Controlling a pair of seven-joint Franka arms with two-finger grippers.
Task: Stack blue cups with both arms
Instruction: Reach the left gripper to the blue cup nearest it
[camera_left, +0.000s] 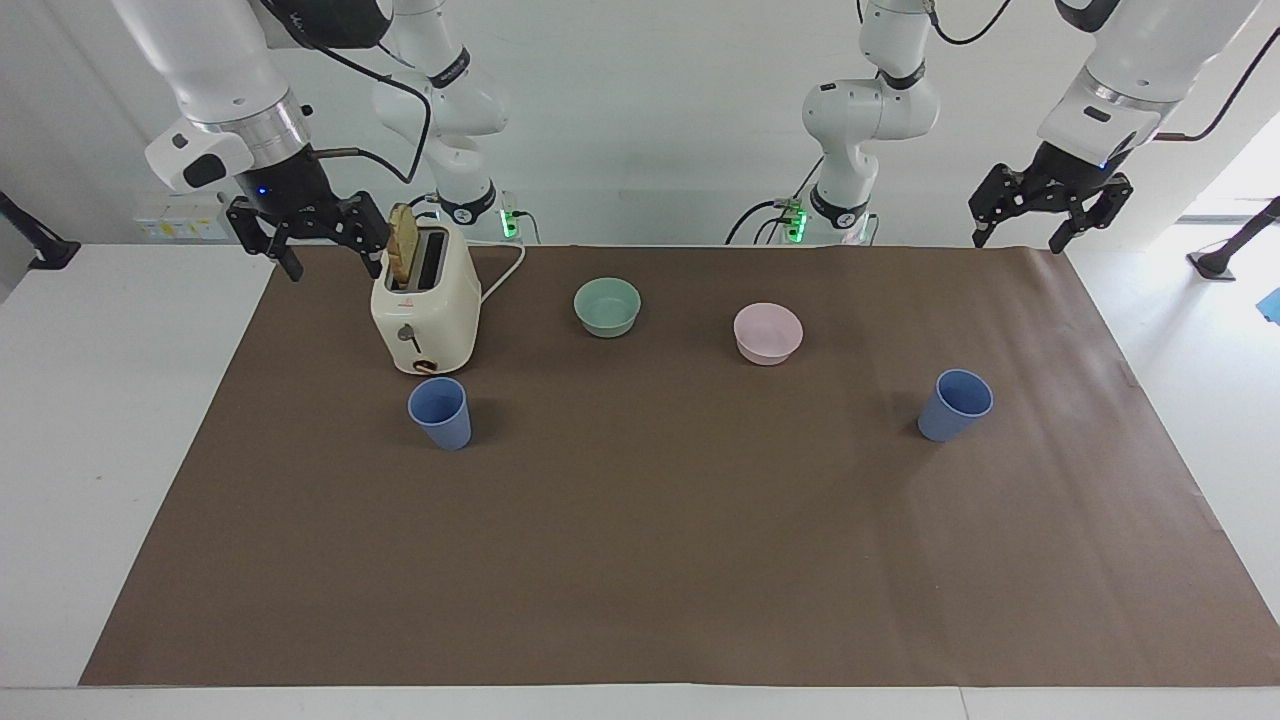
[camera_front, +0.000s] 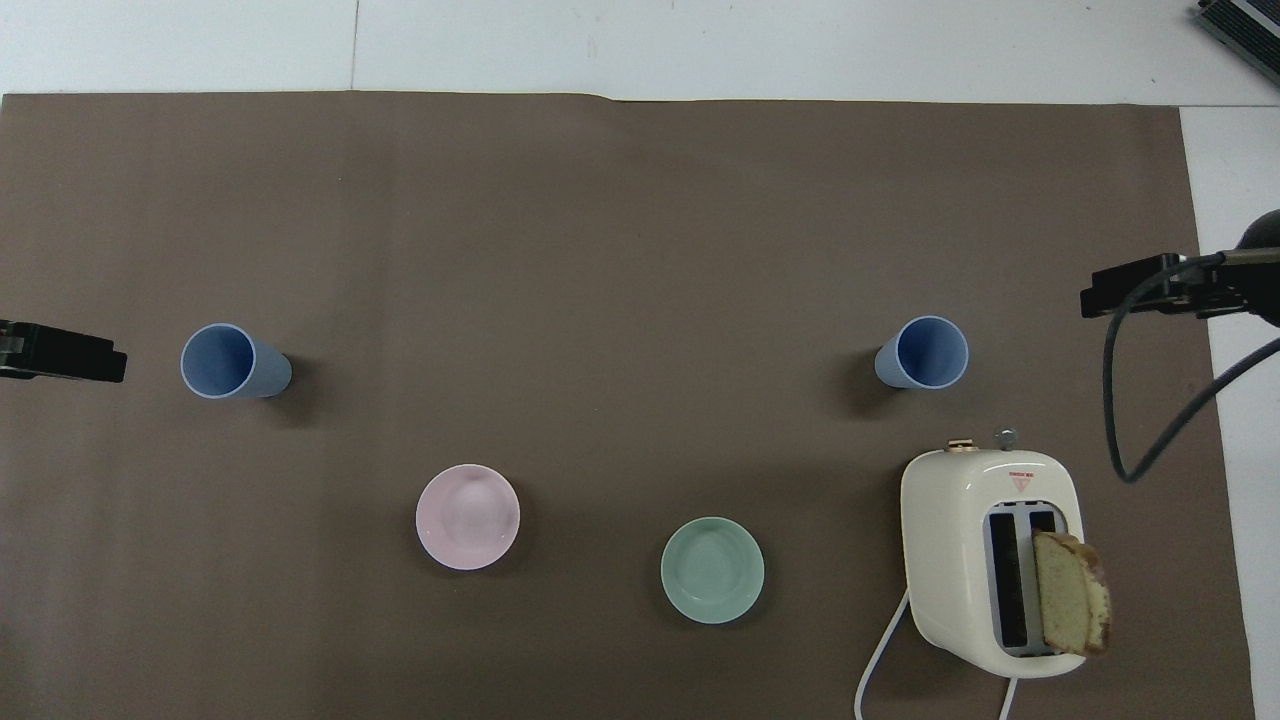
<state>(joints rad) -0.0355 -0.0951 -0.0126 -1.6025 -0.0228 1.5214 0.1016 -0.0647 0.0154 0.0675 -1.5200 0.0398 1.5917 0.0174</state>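
Note:
Two blue cups stand upright and far apart on the brown mat. One blue cup (camera_left: 440, 412) (camera_front: 925, 353) stands toward the right arm's end, just farther from the robots than the toaster. The other blue cup (camera_left: 956, 405) (camera_front: 232, 362) stands toward the left arm's end. My right gripper (camera_left: 330, 255) hangs open and empty in the air beside the toaster, over the mat's edge. My left gripper (camera_left: 1020, 238) hangs open and empty over the mat's side edge at its own end. In the overhead view the left's (camera_front: 70, 355) fingers show, and the right's (camera_front: 1140, 288) with part of its hand and cable.
A cream toaster (camera_left: 425, 310) (camera_front: 990, 560) with a bread slice sticking out stands near the right arm. A green bowl (camera_left: 607, 306) (camera_front: 712, 570) and a pink bowl (camera_left: 768, 333) (camera_front: 467, 516) sit between the cups, nearer to the robots. The brown mat (camera_left: 640, 560) covers the table.

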